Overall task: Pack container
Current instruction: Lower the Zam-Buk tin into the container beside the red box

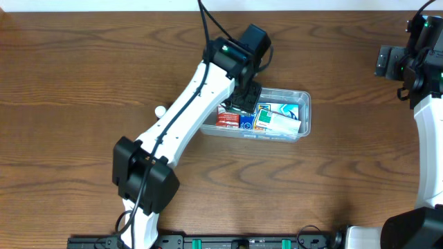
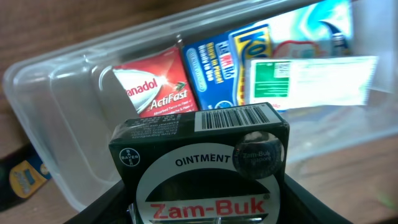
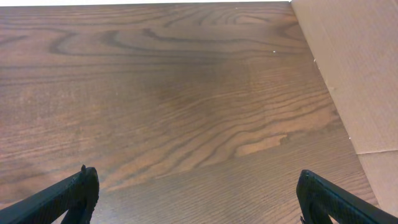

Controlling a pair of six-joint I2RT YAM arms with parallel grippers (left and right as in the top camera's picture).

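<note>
Step in hand: placing. My left pincer (image 2: pixel 205 214) is pinching a dark ointment box (image 2: pixel 199 162), one finger on each side, barcode edge facing away from me.

Just past the box, below and ahead of my tips, lies the container (image 2: pixel 56 93), a clear tub with an open top. Inside it, straight ahead: a red pill box (image 2: pixel 155 90), a blue box (image 2: pixel 211 65) touching it, then a white-label pack (image 2: pixel 311 81) off to my right. Free floor shows only at the end left of the red box.

Next move, as I judge: shift twd that free end, lower w/ box level so it clears the red box, then spread.

Right pincer (image 3: pixel 196 196) is spread, nothing btwn fingers, over the table (image 3: pixel 186 93), well apart from the tub.
</note>
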